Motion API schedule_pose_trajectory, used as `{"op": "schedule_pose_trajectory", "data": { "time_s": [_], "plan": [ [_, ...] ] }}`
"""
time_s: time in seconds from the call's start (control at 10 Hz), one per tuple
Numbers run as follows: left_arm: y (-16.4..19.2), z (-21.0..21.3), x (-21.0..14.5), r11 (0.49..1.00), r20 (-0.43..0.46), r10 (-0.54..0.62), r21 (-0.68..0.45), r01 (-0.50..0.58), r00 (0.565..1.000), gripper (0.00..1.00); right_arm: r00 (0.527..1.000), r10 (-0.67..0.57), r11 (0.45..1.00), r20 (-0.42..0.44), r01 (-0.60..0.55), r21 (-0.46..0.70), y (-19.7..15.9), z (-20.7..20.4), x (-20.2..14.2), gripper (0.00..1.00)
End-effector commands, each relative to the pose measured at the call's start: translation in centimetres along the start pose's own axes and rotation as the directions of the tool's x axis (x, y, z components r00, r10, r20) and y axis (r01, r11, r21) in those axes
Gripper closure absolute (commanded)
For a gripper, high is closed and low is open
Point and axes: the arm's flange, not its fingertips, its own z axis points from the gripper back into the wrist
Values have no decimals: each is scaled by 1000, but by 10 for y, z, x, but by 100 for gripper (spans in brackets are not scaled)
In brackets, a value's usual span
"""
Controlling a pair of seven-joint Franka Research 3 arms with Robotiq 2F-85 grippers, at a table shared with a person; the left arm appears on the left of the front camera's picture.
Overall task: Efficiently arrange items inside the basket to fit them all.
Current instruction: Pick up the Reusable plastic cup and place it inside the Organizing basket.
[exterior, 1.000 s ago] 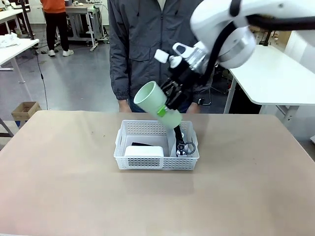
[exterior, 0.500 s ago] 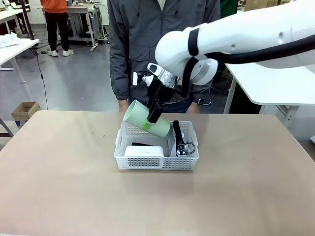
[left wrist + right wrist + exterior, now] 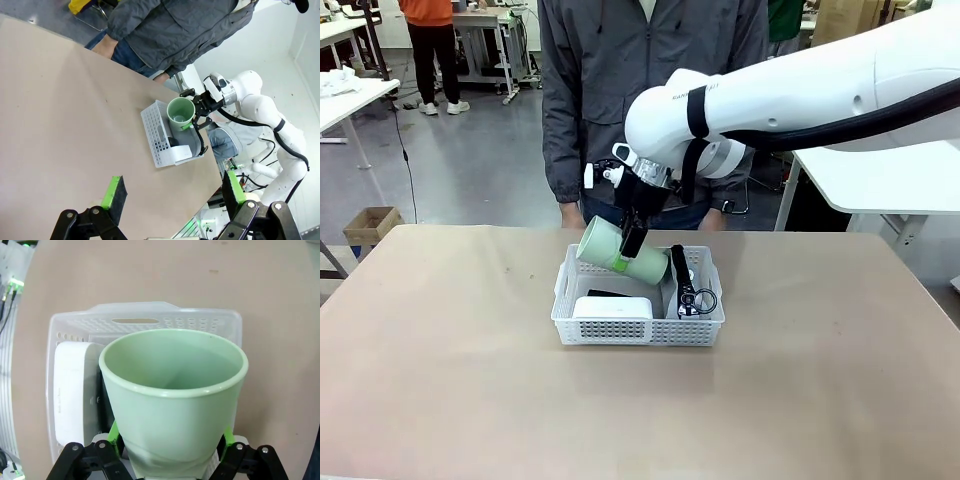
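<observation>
Swung lower toward basket [image 3: 638, 296], right end effector [image 3: 626, 252] clamped on cup [image 3: 621, 251]; best laid sideways behind white box [image 3: 612, 307].

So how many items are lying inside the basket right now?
3: the white box at the near wall, the black stapler and the grey pouch on the right. The green cup is held over it; more may be hidden.

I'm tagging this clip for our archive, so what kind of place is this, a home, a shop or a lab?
Most likely a robotics lab or workshop. A white robot arm works at a plain table opposite a standing person, and more white work tables and equipment stand on the grey floor behind.
</observation>
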Motion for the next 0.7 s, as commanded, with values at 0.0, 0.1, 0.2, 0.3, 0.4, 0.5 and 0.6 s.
{"op": "schedule_pose_trajectory", "data": {
  "time_s": [0.0,0.1,0.2,0.3,0.4,0.5,0.6],
  "plan": [
    [-1,4,-1,1000,-7,-11,-9,11,1000,0,999,-4,1000,-53,4,-1,2,3,12,14],
    [-1,4,-1,1000,-7,-11,-9,11,1000,0,998,-5,1000,-67,4,-6,2,1,12,14],
    [-1,4,-1,1000,-7,-11,-9,11,1000,0,996,1,1000,-85,0,4,1,0,12,14],
    [-1,4,-1,1000,-7,-11,-9,11,1000,0,995,2,1000,-98,-2,-3,1,0,12,14],
    [-1,4,-1,1000,-7,-11,-9,11,1000,0,995,6,1000,-101,-7,-6,1,0,12,14],
    [-1,4,-1,1000,-7,-11,-9,11,1000,0,995,13,1000,-102,-15,-14,1,-1,12,14],
    [-1,4,-1,1000,-7,-11,-9,11,1000,0,994,32,999,-104,-34,-17,1,-3,13,14]
  ]
}}
